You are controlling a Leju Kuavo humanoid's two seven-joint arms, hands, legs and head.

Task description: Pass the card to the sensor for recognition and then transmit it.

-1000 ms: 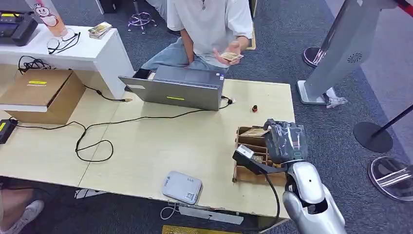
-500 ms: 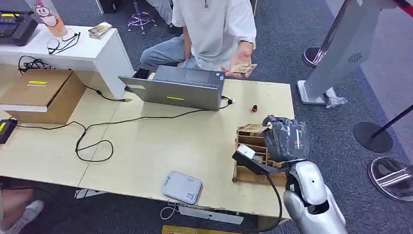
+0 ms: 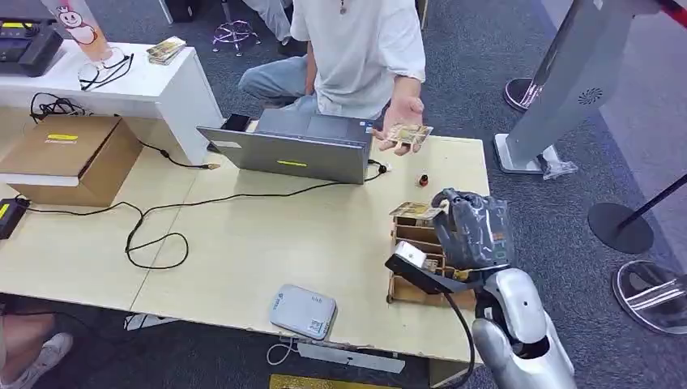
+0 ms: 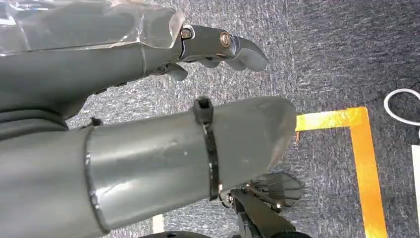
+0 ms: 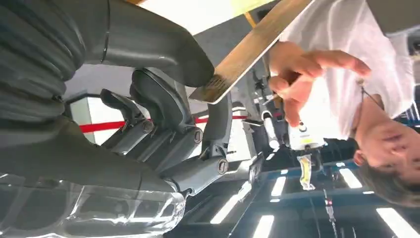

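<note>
My right hand hovers over the slotted wooden card box at the table's right side and pinches a tan card by one end. In the right wrist view the card sticks out flat between the thumb and a finger of that hand. The grey-white sensor pad lies near the table's front edge, left of the box. My left hand hangs over grey carpet with its fingers apart and nothing in it.
A person sits behind the table, holding another card in a hand over the far edge. A grey laptop, a black cable, a cardboard box and a small red object are on the table. A white stand rises at the right.
My right hand has risen a little with the card, drawing it up from the box. The person's hand with its card has come forward over the table's far edge.
</note>
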